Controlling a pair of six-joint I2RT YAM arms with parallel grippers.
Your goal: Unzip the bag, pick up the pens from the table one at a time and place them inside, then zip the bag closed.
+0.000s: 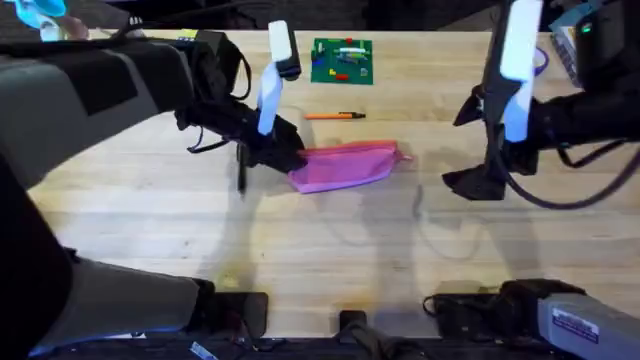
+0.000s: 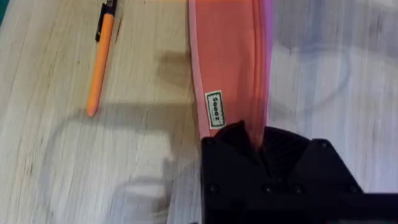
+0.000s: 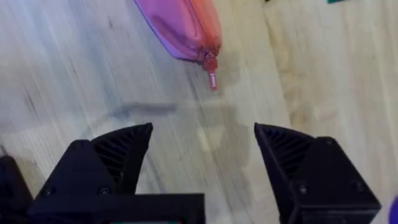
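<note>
The table (image 1: 330, 250) spreads out under me, pale wooden planks, and both my arms reach over it from their bases. My left arm comes in from the left, and my left gripper (image 1: 285, 158) sits at the near-left end of the bag (image 1: 345, 166); in my left wrist view the black fingers are pressed together on the end of the bag (image 2: 227, 68), pinching its pink fabric just beyond a small white label (image 2: 214, 109). My right gripper (image 1: 478, 183) hangs over bare wood to the right of the bag, apart from it, its two fingers (image 3: 118, 152) spread wide and holding nothing. The bag is held up over the middle of the table, long side running left to right, pink with a lilac edge showing along its side. From my right wrist I see the bag's far end (image 3: 183, 28), where a small red zip pull (image 3: 211, 74) sticks out over the wood, in front of my spread fingers and not touching them. One orange pen (image 1: 335, 116) with a black end lies just behind the bag, roughly parallel to it and clear of it. Behind the pen sits a green board (image 1: 342, 60) with small pieces on it.
</note>
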